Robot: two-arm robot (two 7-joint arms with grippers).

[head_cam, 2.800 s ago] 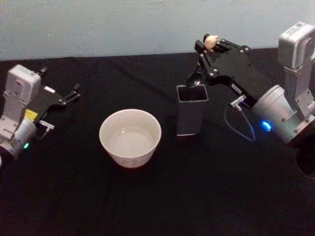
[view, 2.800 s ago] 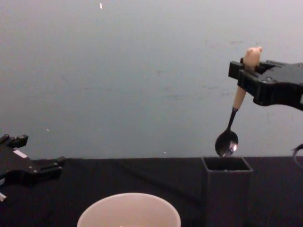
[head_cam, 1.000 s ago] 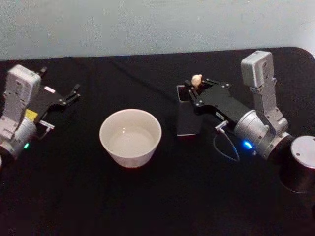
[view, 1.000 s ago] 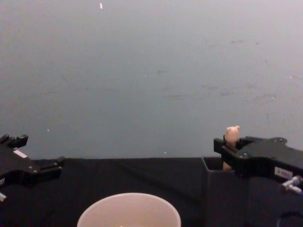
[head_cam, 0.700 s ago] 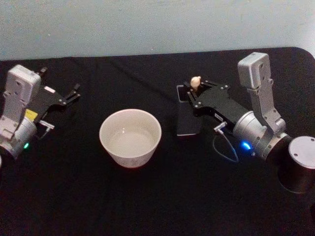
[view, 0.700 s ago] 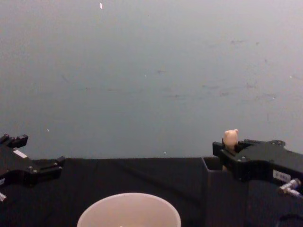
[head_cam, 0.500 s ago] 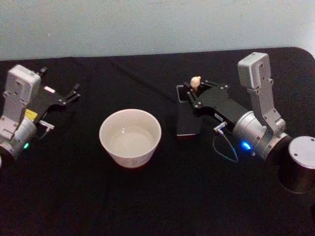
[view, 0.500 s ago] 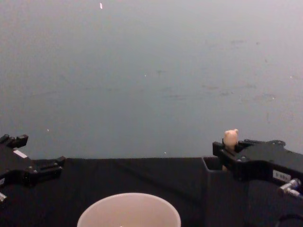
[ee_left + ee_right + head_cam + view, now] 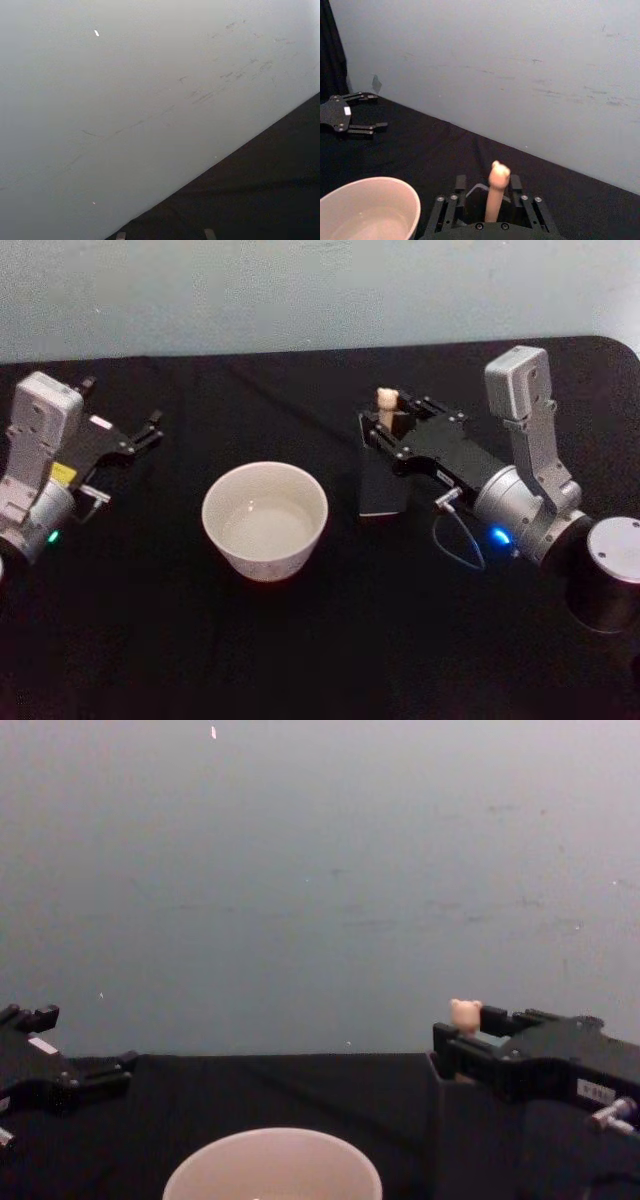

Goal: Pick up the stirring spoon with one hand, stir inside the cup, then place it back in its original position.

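While the right pincer (image 9: 392, 426) sits over the mouth of the dark grey holder (image 9: 381, 485), its fingers stand apart on either side of the stirring spoon (image 9: 386, 404), released rather than clamped. In the right wrist view the beige handle and bear head of the spoon (image 9: 495, 190) rise upright between the two spread finger bars, with a gap on each side. The spoon's lower part is hidden inside the holder, so its neck and bowl cannot be seen. From the chest view the bear head (image 9: 465, 1013) pokes up just above the holder's rim (image 9: 436, 1072), at the left tip of the right pincer (image 9: 480, 1045).

Just left of the holder, a little nearer, the cup (image 9: 265, 520) stands on the black desk (image 9: 330, 640), apart from the holder. Its pale rim (image 9: 272, 1165) shows at the near edge of the chest view, and it also appears in the right wrist view (image 9: 367, 207).

At the far left of the desk the left pincer (image 9: 150, 428) rests well away from the cup, its fingers parted and holding nothing
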